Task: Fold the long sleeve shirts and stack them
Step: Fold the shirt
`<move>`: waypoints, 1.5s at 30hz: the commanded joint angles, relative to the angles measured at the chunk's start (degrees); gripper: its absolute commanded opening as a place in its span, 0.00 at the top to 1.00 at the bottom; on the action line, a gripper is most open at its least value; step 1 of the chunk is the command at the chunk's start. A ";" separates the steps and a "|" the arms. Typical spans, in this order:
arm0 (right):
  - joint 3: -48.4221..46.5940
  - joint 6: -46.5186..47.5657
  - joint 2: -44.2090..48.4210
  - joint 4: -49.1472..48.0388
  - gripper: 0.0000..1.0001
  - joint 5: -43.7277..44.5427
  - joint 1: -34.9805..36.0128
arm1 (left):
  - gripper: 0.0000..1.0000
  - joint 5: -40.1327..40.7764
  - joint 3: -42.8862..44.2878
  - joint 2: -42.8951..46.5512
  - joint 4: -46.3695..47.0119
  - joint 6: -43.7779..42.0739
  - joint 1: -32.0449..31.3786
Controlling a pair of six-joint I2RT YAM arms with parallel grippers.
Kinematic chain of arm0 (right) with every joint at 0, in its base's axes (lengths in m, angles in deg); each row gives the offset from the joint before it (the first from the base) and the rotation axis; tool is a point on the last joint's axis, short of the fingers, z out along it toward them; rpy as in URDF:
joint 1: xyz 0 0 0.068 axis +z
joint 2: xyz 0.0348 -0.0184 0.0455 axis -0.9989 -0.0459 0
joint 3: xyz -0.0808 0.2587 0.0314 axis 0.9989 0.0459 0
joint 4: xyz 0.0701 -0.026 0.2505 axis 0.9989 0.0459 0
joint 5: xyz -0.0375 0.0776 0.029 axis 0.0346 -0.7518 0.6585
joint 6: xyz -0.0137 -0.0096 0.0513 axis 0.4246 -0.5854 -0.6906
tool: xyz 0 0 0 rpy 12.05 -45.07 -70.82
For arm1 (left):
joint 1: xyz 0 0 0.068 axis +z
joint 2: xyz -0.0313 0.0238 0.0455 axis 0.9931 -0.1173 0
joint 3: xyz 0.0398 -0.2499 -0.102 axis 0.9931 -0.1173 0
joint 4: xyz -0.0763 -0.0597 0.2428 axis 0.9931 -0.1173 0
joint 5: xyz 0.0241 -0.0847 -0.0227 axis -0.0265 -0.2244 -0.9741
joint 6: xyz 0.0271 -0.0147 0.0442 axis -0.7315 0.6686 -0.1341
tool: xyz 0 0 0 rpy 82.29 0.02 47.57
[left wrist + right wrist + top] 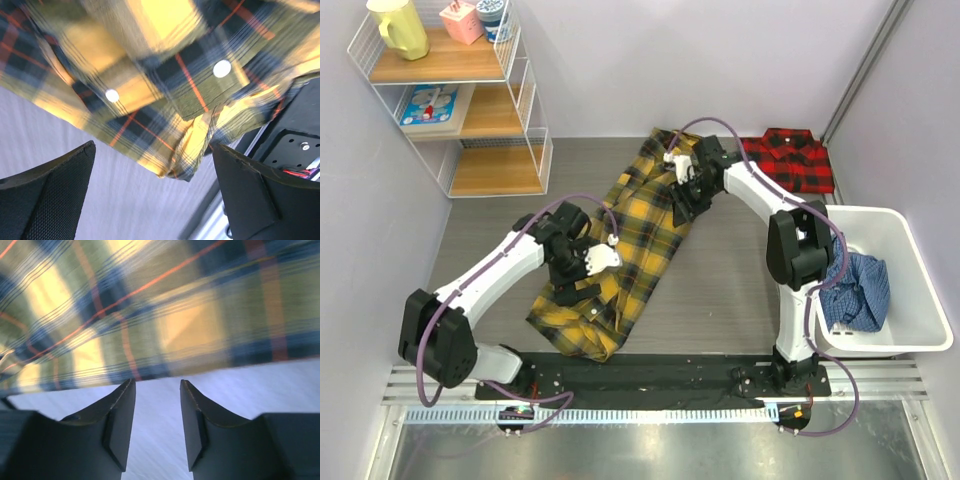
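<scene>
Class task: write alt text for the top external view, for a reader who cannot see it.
A yellow plaid shirt lies diagonally on a table, with the left tool over its near end and the right tool over its far end. A folded red-and-black shirt sits back right, behind a white bin holding blue cloth.

I logged the left arm [485, 275] and right arm [755, 190] as white shells over black joints, each trailed by a purple cable [570, 197]. The left pincer [153, 147] had black, mesh-textured fingers [50, 195]. The right pincer [157, 385] had plain dark ones.
</scene>
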 commanded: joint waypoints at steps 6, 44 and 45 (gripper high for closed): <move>1.92 -3.18 -4.12 -3.95 0.57 -3.51 2.69 | 0.04 -9.94 4.42 2.47 1.48 3.34 -13.97; -19.19 10.00 -11.01 0.52 0.39 6.27 -1.09 | 0.00 -13.69 10.75 -10.30 14.24 23.22 -33.42; -17.69 10.18 -8.55 0.53 0.36 4.77 -1.09 | 0.00 -15.97 8.57 -5.32 12.40 22.79 -32.19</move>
